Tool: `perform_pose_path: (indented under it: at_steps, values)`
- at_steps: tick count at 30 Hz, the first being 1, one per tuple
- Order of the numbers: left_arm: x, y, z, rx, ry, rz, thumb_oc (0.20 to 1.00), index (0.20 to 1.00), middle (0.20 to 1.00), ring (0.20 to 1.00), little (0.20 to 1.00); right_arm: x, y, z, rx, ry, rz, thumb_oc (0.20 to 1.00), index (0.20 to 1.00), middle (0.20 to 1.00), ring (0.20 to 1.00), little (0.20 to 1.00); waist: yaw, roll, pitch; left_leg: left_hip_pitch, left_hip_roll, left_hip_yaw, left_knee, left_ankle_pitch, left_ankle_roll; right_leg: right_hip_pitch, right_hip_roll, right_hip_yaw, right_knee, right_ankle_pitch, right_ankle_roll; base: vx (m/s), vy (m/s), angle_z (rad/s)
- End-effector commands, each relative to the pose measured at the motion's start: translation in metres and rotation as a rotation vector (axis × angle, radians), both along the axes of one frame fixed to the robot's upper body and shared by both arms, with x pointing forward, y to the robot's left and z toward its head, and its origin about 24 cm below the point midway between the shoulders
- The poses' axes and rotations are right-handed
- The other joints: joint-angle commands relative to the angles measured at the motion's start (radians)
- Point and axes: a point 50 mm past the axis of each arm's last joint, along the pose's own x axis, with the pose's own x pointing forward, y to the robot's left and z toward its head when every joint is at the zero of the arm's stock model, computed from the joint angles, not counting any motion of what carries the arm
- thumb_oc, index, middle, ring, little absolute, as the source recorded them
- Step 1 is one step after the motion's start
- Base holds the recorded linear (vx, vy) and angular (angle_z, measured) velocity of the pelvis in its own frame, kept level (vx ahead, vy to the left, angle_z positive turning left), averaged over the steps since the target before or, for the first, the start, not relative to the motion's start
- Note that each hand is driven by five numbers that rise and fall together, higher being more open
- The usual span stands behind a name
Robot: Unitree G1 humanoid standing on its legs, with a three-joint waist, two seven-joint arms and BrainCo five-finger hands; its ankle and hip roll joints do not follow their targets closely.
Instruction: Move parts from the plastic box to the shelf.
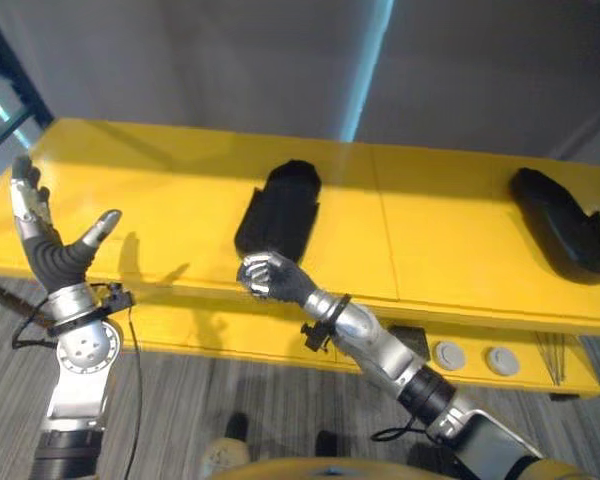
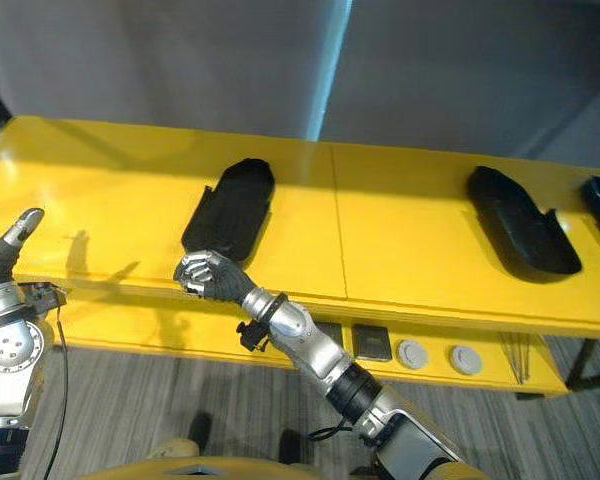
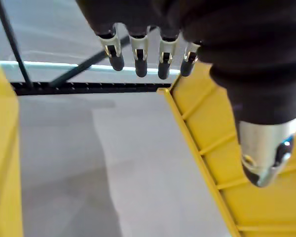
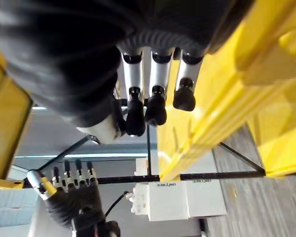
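Right hand curled tight and holding nothing at the yellow shelf edge, black part just behind it, left hand open, fingers straight, off to the side

- The right hand is held at the front edge of the shelf, with a part lying on the shelf just behind it.
- A second part lies on the shelf well to the right of the right hand.
- The left hand is raised well to its left, at the shelf's left end.
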Motion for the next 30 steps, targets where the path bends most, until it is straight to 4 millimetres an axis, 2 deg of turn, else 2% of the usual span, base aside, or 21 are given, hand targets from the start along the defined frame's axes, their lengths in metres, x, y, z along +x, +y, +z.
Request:
perform_pose_path:
  at_steps: [1,7,12,17,22,30]
  values:
    - [0.006,-0.003,0.023,0.039,-0.113,-0.081,1.0,1.0,1.0,1.0,1.0,0.005,0.011,0.035,0.143,-0.081,0.043,0.2,0.2,0.2,0.2,0.2,-0.011,-0.015,-0.012,0.036,0.018,0.047,0.035,-0.1,-0.035,0.062,-0.083,0.01,0.106,-0.231,0.072,0.04,0.001,0.11]
    - [0.011,-0.004,0.017,-0.017,-0.097,-0.105,1.0,1.0,1.0,1.0,1.0,0.016,0.007,0.028,0.125,-0.065,-0.048,0.2,0.2,0.2,0.2,0.2,0.011,-0.009,-0.009,0.019,0.01,0.019,0.031,-0.093,-0.034,0.068,-0.091,-0.021,0.096,-0.229,0.077,0.03,-0.003,0.15]
    - [0.014,-0.005,0.015,-0.032,-0.087,-0.112,1.0,1.0,1.0,1.0,1.0,0.021,0.0,0.027,0.126,-0.064,-0.1,0.2,0.2,0.2,0.2,0.2,0.013,-0.006,-0.01,0.013,0.007,0.012,0.028,-0.091,-0.034,0.068,-0.094,-0.033,0.091,-0.227,0.079,0.02,0.0,0.13]
    - [0.015,-0.005,0.011,-0.041,-0.07,-0.115,1.0,1.0,1.0,1.0,1.0,0.032,-0.015,0.025,0.128,-0.075,-0.218,0.2,0.2,0.2,0.2,0.2,0.014,-0.002,-0.011,0.008,0.002,0.01,0.029,-0.092,-0.031,0.067,-0.097,-0.04,0.087,-0.223,0.082,0.01,0.002,0.0]
    - [0.016,-0.003,0.005,-0.036,-0.028,-0.106,1.0,1.0,1.0,1.0,1.0,0.041,-0.04,0.021,0.143,-0.066,-0.385,0.2,0.2,0.2,0.2,0.2,0.007,0.004,-0.017,0.01,-0.002,0.018,0.028,-0.096,-0.025,0.066,-0.101,-0.037,0.082,-0.221,0.084,0.03,0.011,-0.01]
    - [0.016,-0.002,0.002,-0.026,-0.002,-0.1,1.0,1.0,1.0,1.0,1.0,0.046,-0.055,0.018,0.134,-0.067,-0.475,0.2,0.2,0.2,0.2,0.2,0.0,0.007,-0.021,0.018,-0.005,0.025,0.028,-0.103,-0.021,0.068,-0.103,-0.034,0.079,-0.22,0.084,0.0,0.0,0.0]
